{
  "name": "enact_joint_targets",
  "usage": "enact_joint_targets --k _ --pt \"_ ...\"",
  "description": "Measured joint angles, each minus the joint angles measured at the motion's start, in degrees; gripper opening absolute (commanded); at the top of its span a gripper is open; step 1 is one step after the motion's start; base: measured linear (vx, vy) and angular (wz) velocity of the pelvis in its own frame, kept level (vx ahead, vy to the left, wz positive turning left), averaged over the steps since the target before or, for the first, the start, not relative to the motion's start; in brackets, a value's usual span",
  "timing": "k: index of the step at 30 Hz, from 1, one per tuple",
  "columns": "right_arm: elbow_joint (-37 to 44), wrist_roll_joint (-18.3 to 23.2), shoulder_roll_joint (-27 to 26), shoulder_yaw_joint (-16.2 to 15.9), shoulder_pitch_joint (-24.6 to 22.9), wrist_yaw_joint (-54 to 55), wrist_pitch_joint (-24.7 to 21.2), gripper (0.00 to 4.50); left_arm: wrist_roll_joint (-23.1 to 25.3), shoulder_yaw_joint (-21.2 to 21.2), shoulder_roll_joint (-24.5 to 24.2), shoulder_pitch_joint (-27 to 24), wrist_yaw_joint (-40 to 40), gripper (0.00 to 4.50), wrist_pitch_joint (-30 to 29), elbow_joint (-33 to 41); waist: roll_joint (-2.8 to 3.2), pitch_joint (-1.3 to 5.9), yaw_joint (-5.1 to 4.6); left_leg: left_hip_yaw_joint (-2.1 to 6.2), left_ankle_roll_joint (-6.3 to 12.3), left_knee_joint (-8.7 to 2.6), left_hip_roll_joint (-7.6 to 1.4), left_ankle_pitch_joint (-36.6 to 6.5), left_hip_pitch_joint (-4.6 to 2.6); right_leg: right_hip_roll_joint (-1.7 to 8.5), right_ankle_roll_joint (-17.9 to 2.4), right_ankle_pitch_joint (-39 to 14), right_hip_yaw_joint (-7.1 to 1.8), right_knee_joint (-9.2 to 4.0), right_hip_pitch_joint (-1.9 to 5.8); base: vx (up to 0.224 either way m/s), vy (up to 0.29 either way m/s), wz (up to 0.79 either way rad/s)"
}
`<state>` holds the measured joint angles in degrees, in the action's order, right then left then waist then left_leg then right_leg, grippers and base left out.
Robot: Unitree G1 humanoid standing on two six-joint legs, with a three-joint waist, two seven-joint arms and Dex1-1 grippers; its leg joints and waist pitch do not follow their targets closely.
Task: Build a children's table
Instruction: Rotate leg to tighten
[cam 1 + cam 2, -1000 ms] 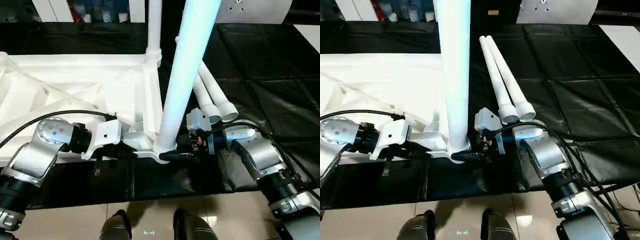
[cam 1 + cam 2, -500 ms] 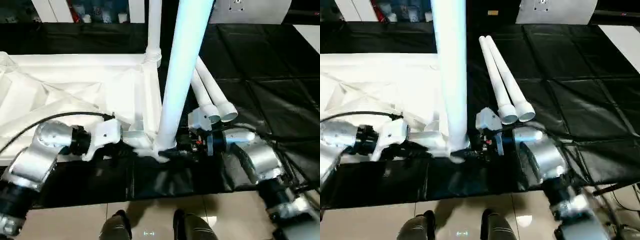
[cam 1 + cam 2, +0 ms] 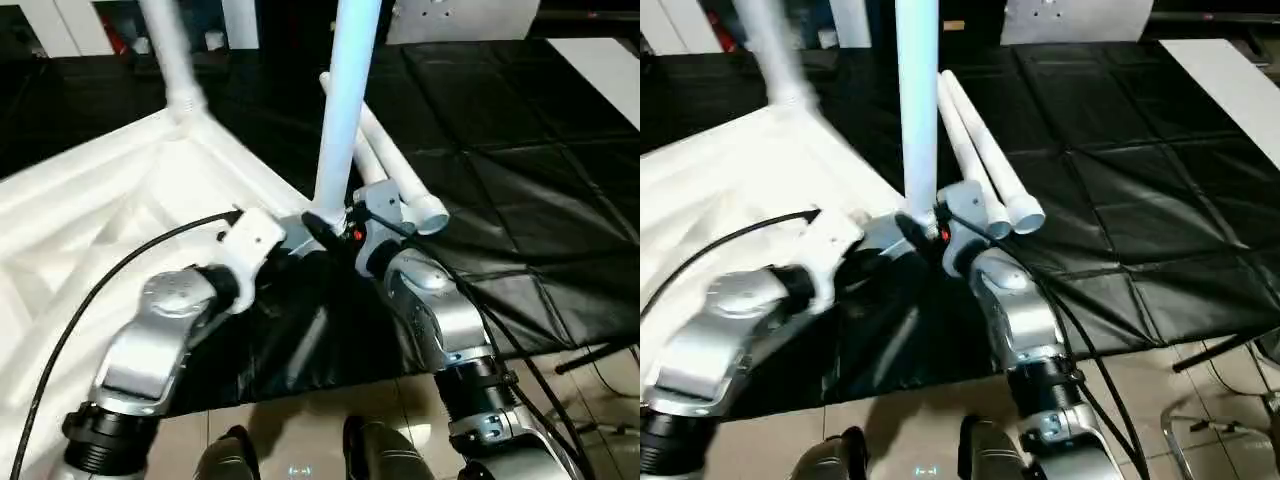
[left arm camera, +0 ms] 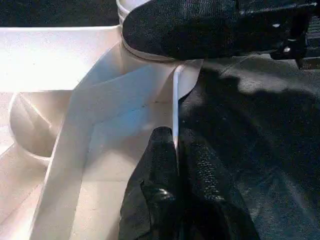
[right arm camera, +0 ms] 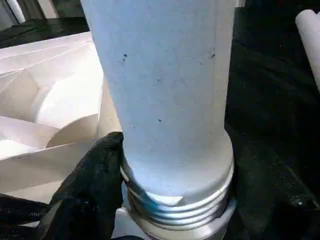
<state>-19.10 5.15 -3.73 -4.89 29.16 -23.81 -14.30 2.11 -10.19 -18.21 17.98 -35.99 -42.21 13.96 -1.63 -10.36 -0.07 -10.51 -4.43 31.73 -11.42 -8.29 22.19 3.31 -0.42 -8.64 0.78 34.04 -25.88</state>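
The children's table lies upside down on the left: a white ribbed tabletop with one leg upright in its far corner. A second leg stands upright in the near corner socket. My right gripper is shut on this leg's base, just above its threaded collar, with one finger on each side. My left gripper is shut on the tabletop's thin rim right beside that socket. Two loose legs lie side by side on the mat just past my right gripper.
A black mat covers the ground under and to the right of the tabletop. Its near edge meets beige floor tiles by my feet. A metal stand sits at the lower right. White furniture lines the back.
The tabletop has swung round, its far corner and leg going left and the near corner moving away from me. Both grippers kept their holds. The view has also shifted.
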Motion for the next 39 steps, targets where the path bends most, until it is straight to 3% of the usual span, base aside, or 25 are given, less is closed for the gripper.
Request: enact_joint_targets --k 2,3,7,10,22,28,29,33,34,38,39 --pt "0.77 0.82 -0.02 -0.02 -0.44 -1.27 -0.05 3.51 0.09 -1.03 -2.22 0.39 -1.23 0.0 1.2 -0.06 -0.03 0.02 -0.1 0.02 -0.01 -0.02 -0.04 -0.01 0.03 -0.04 0.02 0.0 0.04 -0.02 -0.02 0.0 0.0 0.0" --pt "0.89 0.97 0.17 -0.03 -0.52 -1.72 0.04 3.81 0.1 -1.14 -2.86 0.39 -1.75 0.0 1.7 -0.06 -0.03 0.02 -0.16 0.02 -0.01 -0.04 -0.05 -0.01 0.07 -0.04 0.04 0.0 0.04 -0.02 -0.04 0.0 0.0 0.0" --pt "1.68 1.41 3.46 -1.01 -1.62 -7.38 1.46 4.0 0.04 -1.37 -5.75 0.32 -4.35 0.0 3.99 -0.22 -0.03 0.02 0.19 0.01 -0.02 -0.09 -0.08 -0.02 0.1 -0.06 -0.13 0.09 0.08 -0.01 -0.05 0.0 0.0 0.0" --pt "2.25 2.09 7.29 -2.24 -2.0 -12.51 2.07 4.42 -0.85 -1.52 -9.28 0.26 -7.42 0.0 6.92 -0.95 -0.02 0.01 0.35 0.01 -0.02 -0.08 -0.12 -0.02 0.12 -0.07 -0.15 0.11 0.11 -0.01 -0.06 0.0 0.0 0.0" --pt "4.21 4.95 21.92 -6.91 -1.18 -38.21 6.09 4.46 -5.92 -1.71 -19.46 0.77 -24.52 0.0 23.29 -8.71 -0.01 0.0 1.81 -0.04 0.0 0.01 -0.14 -0.02 0.16 -0.04 -0.22 0.15 0.1 0.01 -0.05 0.0 0.0 0.0" --pt "1.61 5.11 22.75 -8.84 1.12 -44.25 9.51 4.46 -7.61 -2.63 -22.33 2.18 -32.24 0.0 27.68 -11.9 -0.03 0.0 2.14 -0.12 0.01 0.08 -0.15 -0.01 0.19 0.01 -0.26 0.17 0.08 0.03 -0.05 0.0 0.0 0.0" --pt "1.0 5.21 22.75 -8.85 1.58 -44.65 9.74 4.18 -7.77 -2.76 -22.49 2.32 -33.03 0.0 28.23 -12.17 -0.04 0.0 2.16 -0.15 0.01 0.1 -0.14 -0.01 0.19 0.02 -0.27 0.17 0.08 0.03 -0.04 0.0 0.0 0.0" --pt "-0.11 5.44 22.87 -9.26 2.66 -46.93 10.0 4.04 -8.1 -3.43 -23.38 2.94 -35.05 0.0 30.04 -13.13 -0.09 0.0 2.15 -0.31 0.01 0.1 -0.16 -0.01 0.2 0.02 -0.28 0.19 0.09 0.04 -0.04 0.0 0.0 0.0" --pt "-0.76 5.61 22.95 -9.28 2.88 -47.8 10.09 3.74 -8.15 -3.61 -23.54 3.17 -35.42 0.0 30.59 -13.63 -0.09 0.0 2.14 -0.38 0.01 0.1 -0.16 -0.01 0.19 0.01 -0.28 0.19 0.09 0.05 -0.04 0.0 0.0 0.0" --pt "-1.96 5.83 23.02 -9.71 3.68 -49.67 10.38 3.62 -8.21 -3.96 -23.56 4.01 -36.34 0.0 31.65 -14.98 -0.09 0.0 2.15 -0.53 0.01 0.11 -0.18 -0.01 0.18 0.01 -0.29 0.19 0.09 0.07 -0.04 0.0 0.0 0.0" --pt "-2.01 5.82 23.03 -9.76 3.74 -49.78 10.64 3.42 -8.2 -4.02 -23.56 4.06 -36.38 0.0 31.83 -15.08 -0.09 0.0 2.19 -0.54 0.01 0.11 -0.18 -0.01 0.18 0.01 -0.29 0.19 0.09 0.07 -0.04 0.0 0.0 0.0"
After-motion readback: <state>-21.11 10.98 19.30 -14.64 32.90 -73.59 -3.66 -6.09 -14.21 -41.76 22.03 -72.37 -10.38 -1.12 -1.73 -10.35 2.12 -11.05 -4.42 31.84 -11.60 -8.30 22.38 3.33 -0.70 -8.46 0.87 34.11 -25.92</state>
